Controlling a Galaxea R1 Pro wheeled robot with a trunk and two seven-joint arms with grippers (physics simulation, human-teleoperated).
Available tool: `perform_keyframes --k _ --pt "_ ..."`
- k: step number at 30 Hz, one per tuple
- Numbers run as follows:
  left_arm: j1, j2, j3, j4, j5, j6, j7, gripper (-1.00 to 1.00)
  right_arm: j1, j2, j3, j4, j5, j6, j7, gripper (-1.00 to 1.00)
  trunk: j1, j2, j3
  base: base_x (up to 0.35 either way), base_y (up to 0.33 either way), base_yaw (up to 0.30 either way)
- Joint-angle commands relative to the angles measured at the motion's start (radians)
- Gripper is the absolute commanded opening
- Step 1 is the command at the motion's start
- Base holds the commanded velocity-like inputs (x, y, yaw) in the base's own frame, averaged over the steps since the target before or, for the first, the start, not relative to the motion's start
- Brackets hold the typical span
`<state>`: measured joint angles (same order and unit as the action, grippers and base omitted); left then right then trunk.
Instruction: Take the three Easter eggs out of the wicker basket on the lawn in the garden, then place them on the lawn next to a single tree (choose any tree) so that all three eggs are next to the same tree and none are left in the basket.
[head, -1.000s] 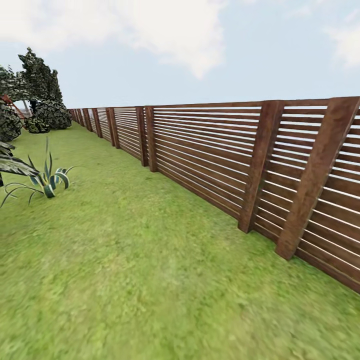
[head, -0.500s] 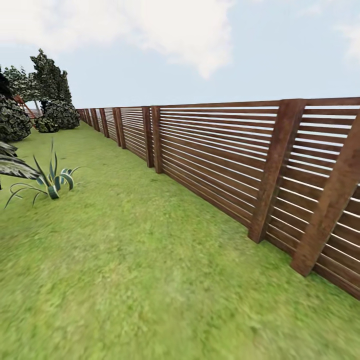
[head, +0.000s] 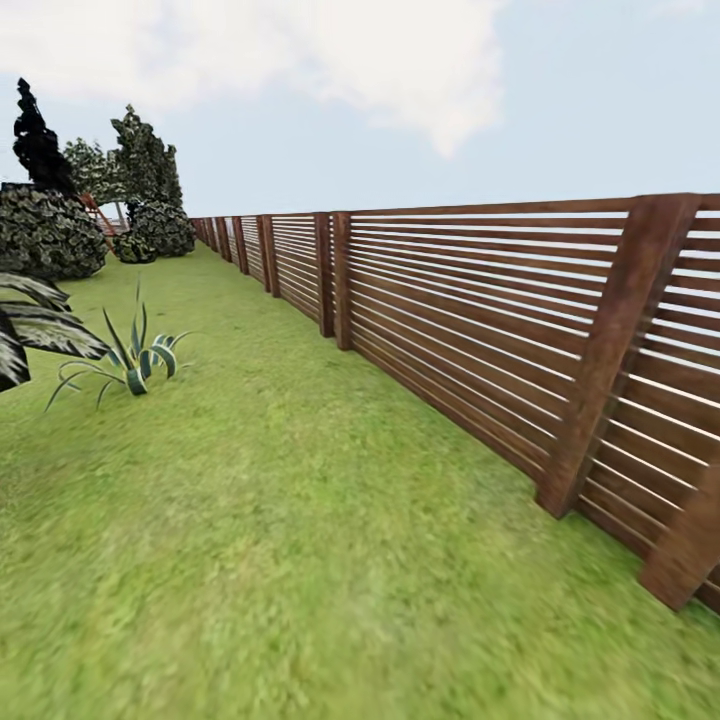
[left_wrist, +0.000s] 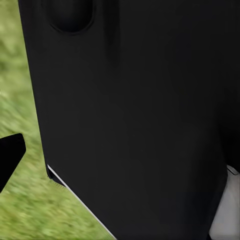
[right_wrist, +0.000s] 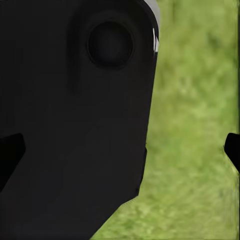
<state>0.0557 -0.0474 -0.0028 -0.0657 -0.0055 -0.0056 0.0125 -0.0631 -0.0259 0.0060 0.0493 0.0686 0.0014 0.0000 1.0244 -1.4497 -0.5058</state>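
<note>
Crossing the lawn (head: 300, 520) beside the fence (head: 470, 330); basket and eggs unsighted, bearing unknown; either hand's state: cannot tell.

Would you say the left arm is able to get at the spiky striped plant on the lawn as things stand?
Probably not. In the head view the spiky striped plant stands well off across the lawn, with open grass between; the base would likely need to drive closer first.

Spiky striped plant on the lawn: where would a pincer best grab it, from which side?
Probably low, at the base of the striped plant, coming level over the lawn from its fence side. Its leaves fan up and outward, so tips block a top approach.
</note>
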Motion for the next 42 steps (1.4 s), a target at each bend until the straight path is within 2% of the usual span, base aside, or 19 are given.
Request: perform_keyframes --k 1,8,31,42 --pt "0.001 0.0 0.0 -0.002 -0.001 -0.001 0.001 1.0 -0.001 0.0 0.0 0.002 0.008 0.0 0.0 1.0 0.001 0.0 -0.001 0.336 0.0 0.254" --pt "0.0 0.0 0.0 -0.002 -0.001 -0.001 0.001 1.0 -0.001 0.0 0.001 0.002 0.008 0.0 0.0 1.0 0.001 0.0 -0.001 0.336 0.0 0.209" --pt "0.001 0.0 0.0 -0.002 -0.001 -0.001 0.001 1.0 -0.001 0.0 0.001 0.002 0.008 0.0 0.0 1.0 0.001 0.0 -0.001 0.336 0.0 0.012" --pt "0.0 0.0 0.0 -0.002 -0.001 -0.001 0.001 1.0 -0.001 0.0 0.0 0.002 0.008 0.0 0.0 1.0 0.001 0.0 -0.001 0.336 0.0 0.223"
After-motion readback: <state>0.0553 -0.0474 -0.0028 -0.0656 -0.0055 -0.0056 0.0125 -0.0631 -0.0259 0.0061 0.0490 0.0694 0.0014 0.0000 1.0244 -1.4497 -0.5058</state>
